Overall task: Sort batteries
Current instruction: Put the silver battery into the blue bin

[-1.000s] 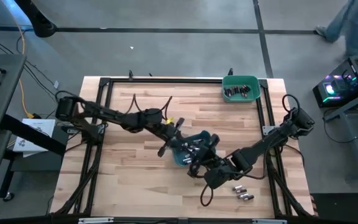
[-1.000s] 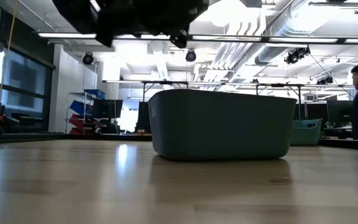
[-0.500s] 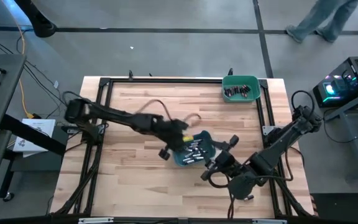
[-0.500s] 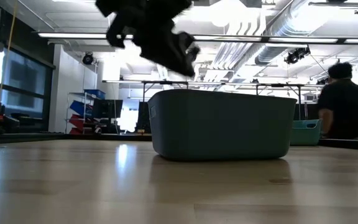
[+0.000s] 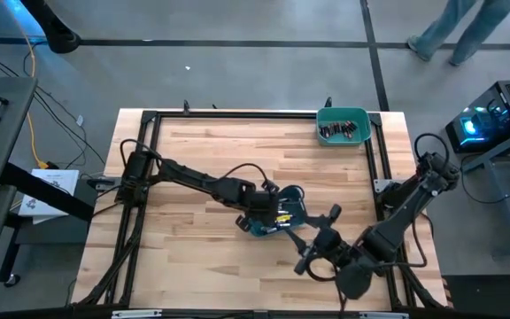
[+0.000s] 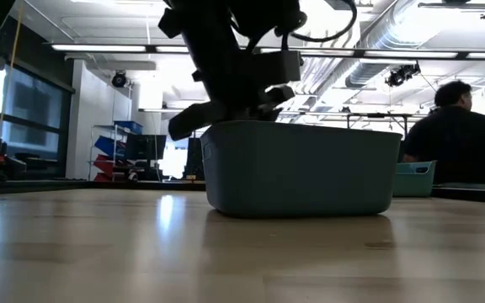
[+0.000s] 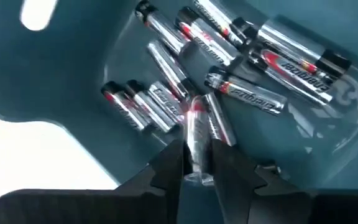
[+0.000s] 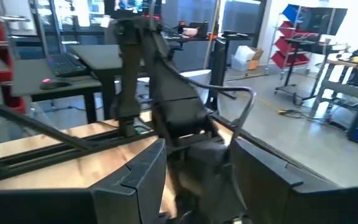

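Pinching one battery (image 7: 197,134), left gripper (image 7: 197,163) narrowly parted

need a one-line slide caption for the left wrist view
Left gripper pinches one silvery battery inside the teal bin.

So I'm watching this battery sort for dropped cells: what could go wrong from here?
1. The left gripper pinches a silvery battery only near its tip, inside the dark teal plastic bin; it may slip out on lifting.
2. Other loose batteries lie touching it, so they could be dragged or flicked.
3. The right gripper, open, is held high above the table; the arms could collide.
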You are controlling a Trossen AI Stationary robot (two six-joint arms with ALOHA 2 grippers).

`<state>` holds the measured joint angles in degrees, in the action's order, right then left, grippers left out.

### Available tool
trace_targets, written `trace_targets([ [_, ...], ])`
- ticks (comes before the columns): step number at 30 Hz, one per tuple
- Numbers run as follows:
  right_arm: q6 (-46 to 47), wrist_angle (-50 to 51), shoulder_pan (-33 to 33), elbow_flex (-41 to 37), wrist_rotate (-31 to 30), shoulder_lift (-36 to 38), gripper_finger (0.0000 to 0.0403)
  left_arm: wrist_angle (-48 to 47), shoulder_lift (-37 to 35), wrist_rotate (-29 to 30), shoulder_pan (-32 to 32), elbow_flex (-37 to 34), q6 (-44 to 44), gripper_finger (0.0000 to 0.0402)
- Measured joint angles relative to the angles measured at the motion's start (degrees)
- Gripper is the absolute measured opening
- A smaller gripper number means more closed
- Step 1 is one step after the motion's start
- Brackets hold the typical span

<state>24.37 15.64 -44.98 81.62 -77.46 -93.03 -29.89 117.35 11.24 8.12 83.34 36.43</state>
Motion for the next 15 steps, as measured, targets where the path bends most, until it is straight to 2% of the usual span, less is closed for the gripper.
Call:
trace_targets([
  [6,2.69,0.00,-2.27,0.00,0.05,0.00,0.0176,0.29,0.05,-0.40,-0.71,-0.05,0.91,0.0087],
  [11,6.15,0.09,-4.54,0.00,0.14,0.00,0.0176,-0.31,-0.92,-1.08,-1.96,-0.14,-1.12,0.0112],
  [13,9.17,0.72,-6.04,0.00,1.74,0.03,0.0176,-0.24,-3.16,-2.14,-2.71,-0.16,-3.84,0.0120],
  [15,16.37,3.78,-7.63,0.02,5.10,0.15,0.0176,0.59,-6.10,-5.33,-3.61,-0.12,-7.02,0.0123],
])
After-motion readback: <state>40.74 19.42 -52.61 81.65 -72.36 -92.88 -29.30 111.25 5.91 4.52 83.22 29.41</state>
